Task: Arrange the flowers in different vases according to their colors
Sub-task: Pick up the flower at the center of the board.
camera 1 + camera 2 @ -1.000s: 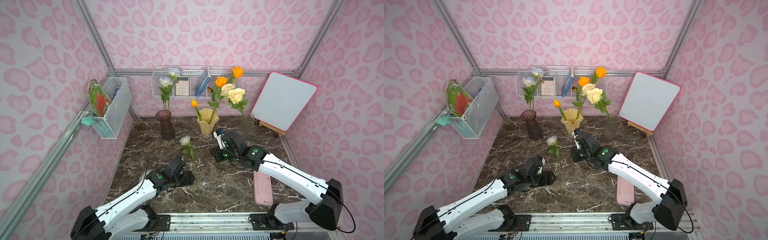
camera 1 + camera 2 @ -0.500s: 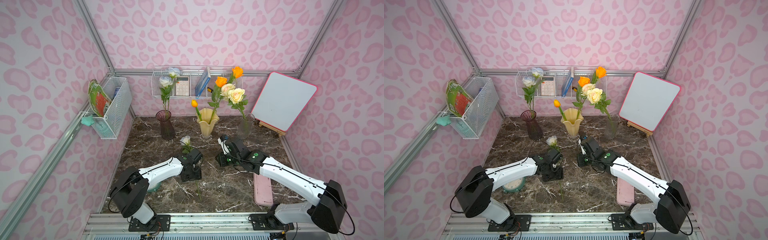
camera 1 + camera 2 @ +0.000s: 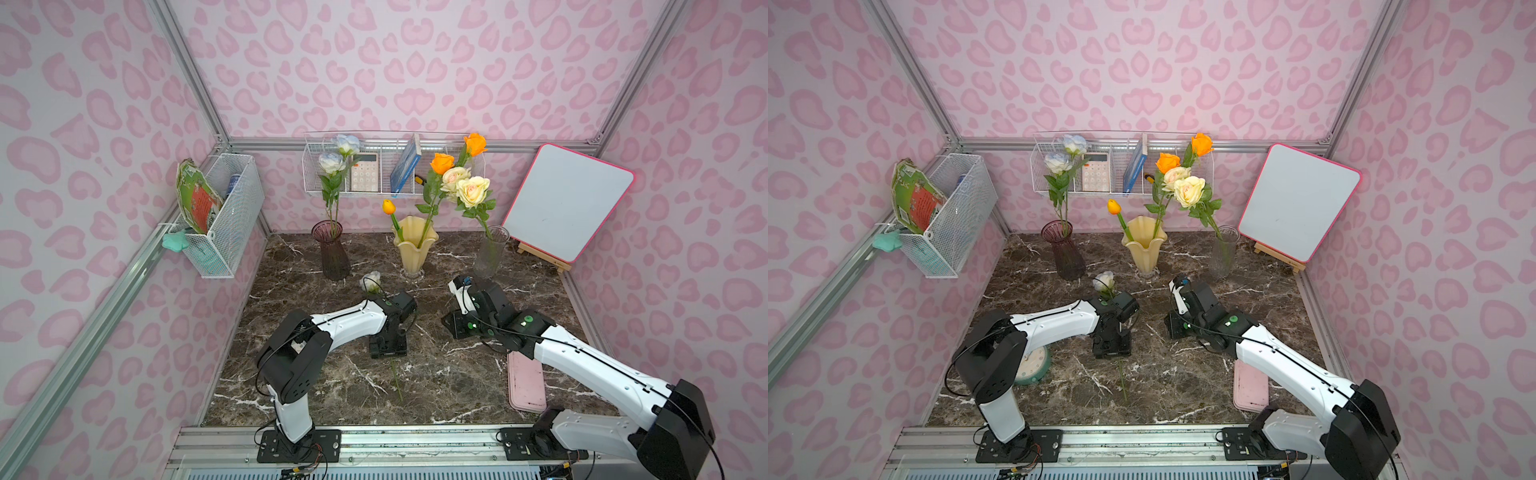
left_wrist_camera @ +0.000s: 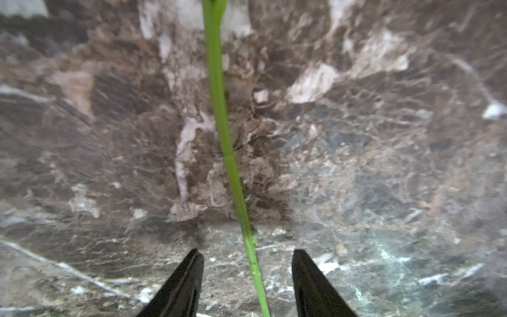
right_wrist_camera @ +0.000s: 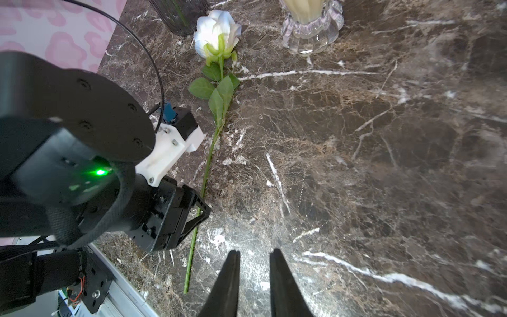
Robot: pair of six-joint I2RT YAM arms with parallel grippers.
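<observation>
One white rose lies flat on the dark marble surface, its bloom near the foot of the purple vase. I see my left pincer lowered over the green stem, fingers spread on either side without touching it. My right pincer hovers low over bare marble beside the rose, fingers nearly together, a narrow gap and nothing between them. At the back, two white-blue roses stand in the purple vase, orange blooms in the yellow vase, and cream roses in the clear vase.

Bare tabletop beside white rose
</observation>
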